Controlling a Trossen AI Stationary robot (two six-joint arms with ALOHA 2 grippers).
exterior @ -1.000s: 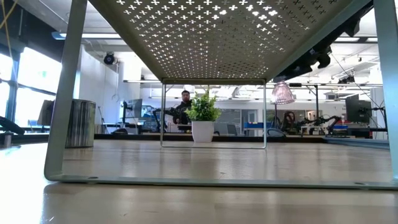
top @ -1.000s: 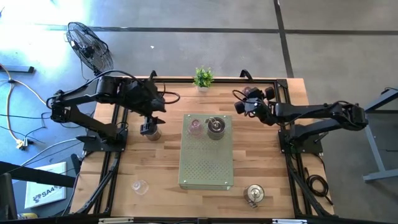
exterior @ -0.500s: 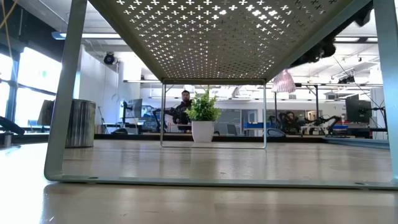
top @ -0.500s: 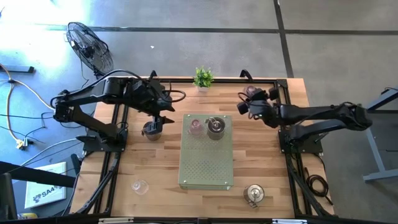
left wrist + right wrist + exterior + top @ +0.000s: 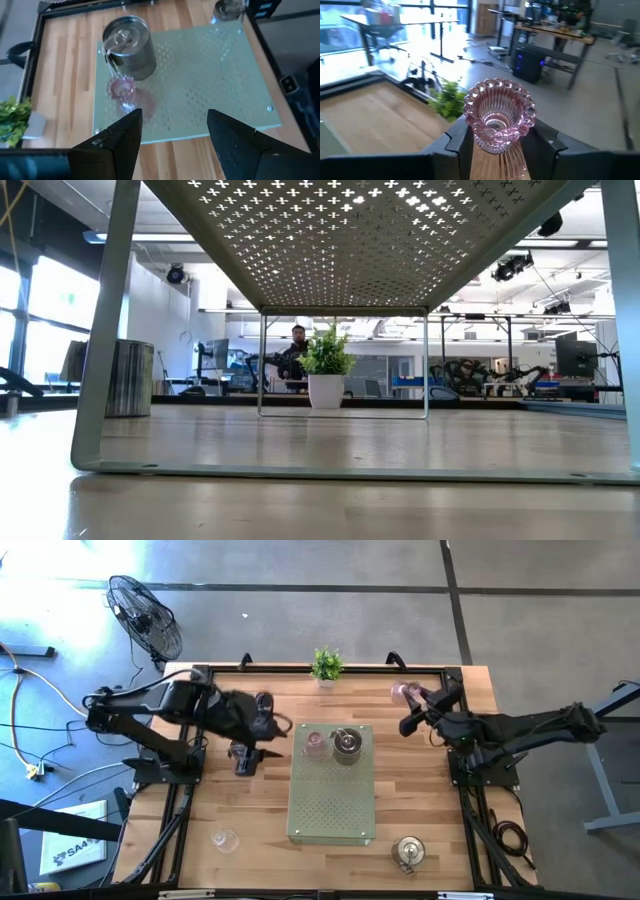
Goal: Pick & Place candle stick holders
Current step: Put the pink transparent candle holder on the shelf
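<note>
My right gripper (image 5: 410,702) is shut on a pink glass holder (image 5: 400,692), high over the table's far right part. My left gripper (image 5: 264,726) is open and empty just left of the perforated platform (image 5: 332,802). In the left wrist view (image 5: 172,145) it looks over the platform. A pink holder (image 5: 314,745) and a silver holder (image 5: 346,744) stand on the platform's far end. Another silver holder (image 5: 243,752) stands on the table below my left arm. A clear glass holder (image 5: 224,838) and a silver one (image 5: 408,852) stand near the front edge. My right gripper pinches the pink holder by its ribbed body (image 5: 499,147), just under the scalloped rim (image 5: 499,102), one finger on each side. The holder is lifted clear of the table and tilted, its open mouth turned toward the wrist camera.
A small green potted plant (image 5: 326,666) stands at the middle of the far edge. The platform stands on thin legs (image 5: 98,380) above the table. Black rails (image 5: 185,790) run along the left and right sides. A person (image 5: 296,352) sits far off in the room beyond.
My right gripper has risen with the pink holder and drawn toward the table's right, so the holder has left the low view upward. My left gripper has moved through the air toward the platform. The silver holder on the table below my left arm stays standing.
</note>
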